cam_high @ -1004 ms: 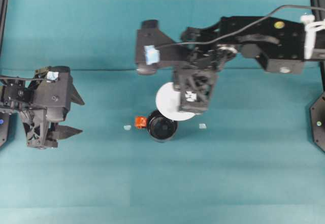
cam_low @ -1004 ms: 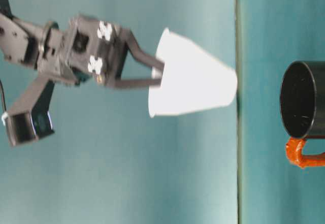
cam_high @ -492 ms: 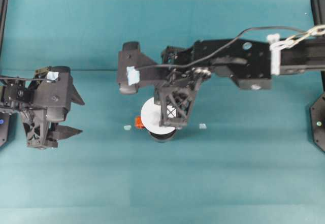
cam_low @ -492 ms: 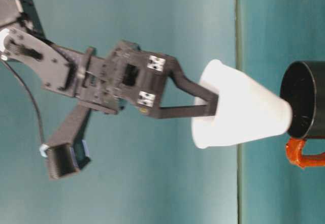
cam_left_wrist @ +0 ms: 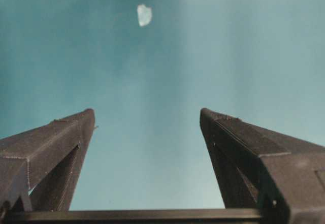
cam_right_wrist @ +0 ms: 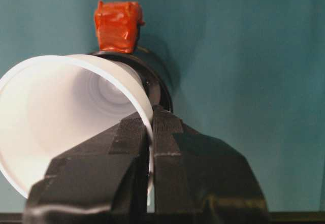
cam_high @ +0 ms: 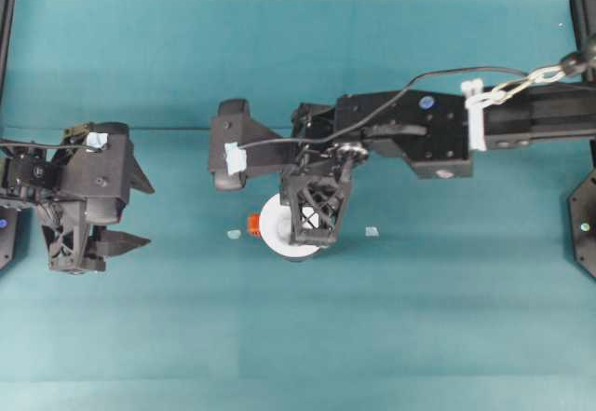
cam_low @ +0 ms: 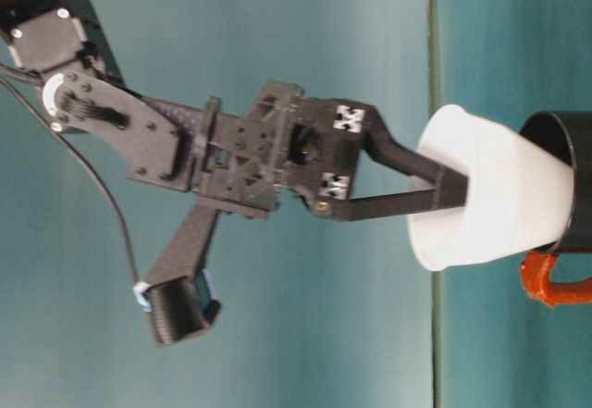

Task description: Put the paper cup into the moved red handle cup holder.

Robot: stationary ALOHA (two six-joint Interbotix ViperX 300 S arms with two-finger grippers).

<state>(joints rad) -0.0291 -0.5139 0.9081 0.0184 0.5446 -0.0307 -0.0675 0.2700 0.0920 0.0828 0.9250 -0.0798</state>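
1. The right end effector (cam_right_wrist: 151, 132) is pinching the cup (cam_low: 490, 200) by its rim wall, one finger inside and one outside.
2. The cup is tilting, with its base entering the mouth of the holder (cam_low: 573, 181); most of it is showing above the holder's rim, so it is not seated.
3. Remaining, by my judgement: straightening, lowering fully, releasing.
4. The left end effector (cam_left_wrist: 147, 127) is hanging spread and empty, well apart over the tabletop (cam_high: 419, 318).

overhead view looking straight down, far; table-level view sideways, near; both share the paper cup (cam_high: 277, 227), wrist views close
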